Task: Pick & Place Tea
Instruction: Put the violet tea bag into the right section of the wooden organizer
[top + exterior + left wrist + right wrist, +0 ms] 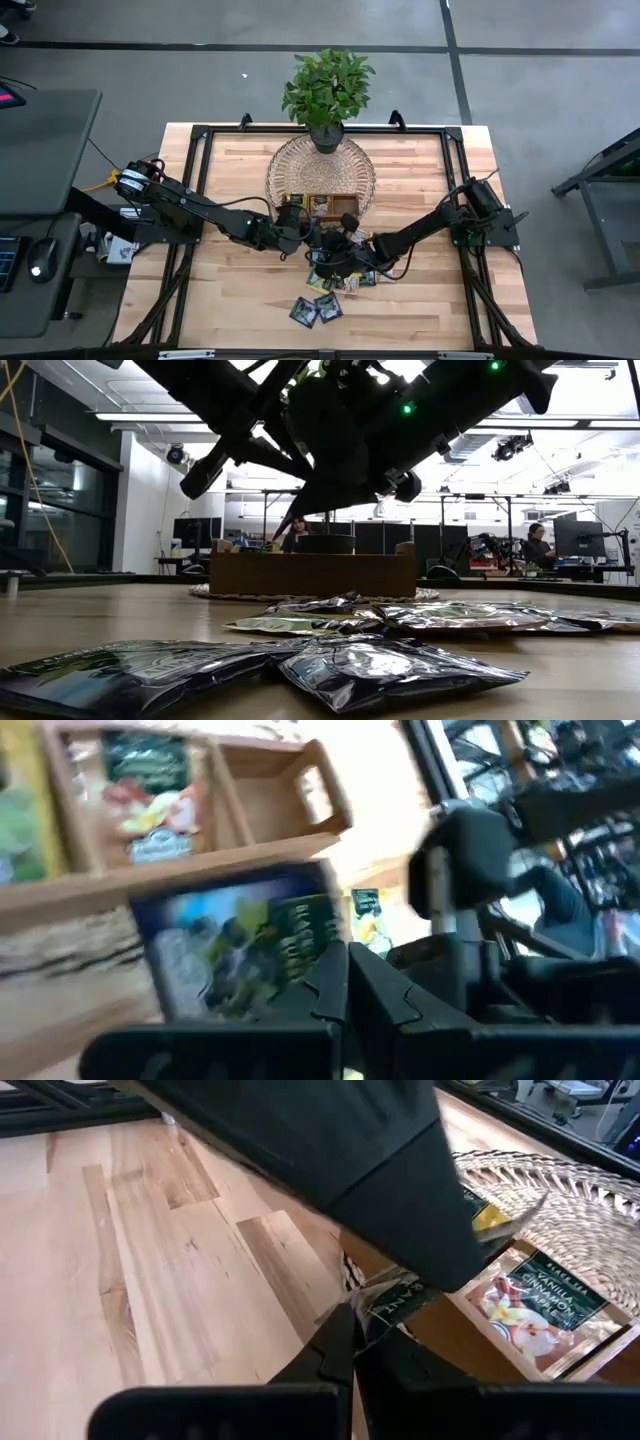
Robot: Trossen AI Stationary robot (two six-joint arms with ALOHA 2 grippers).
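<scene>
Left claw (345,982) pinched on a dark blue-black tea sachet (235,945), just beside the wooden tray (255,850) | right claw (352,1342) nipping a sachet's edge (395,1295) by the tray | loose sachets (317,309) lie on tabletop (240,290) nearby

Glossy crinkled foil sachets (390,668) on pale, matt wooden table (420,170).

Arms: two, left arm (190,205) and right arm (440,218), meeting at mid-frame in the high view.
Wooden tray (318,207): one, three compartments.
Woven mat (320,165): one.
Potted plant (327,90): one, upper centre.
Tea sachets (316,309): two lying apart at lower centre; the heap under the grippers cannot be counted.
People (537,543): two, low view background.
</scene>
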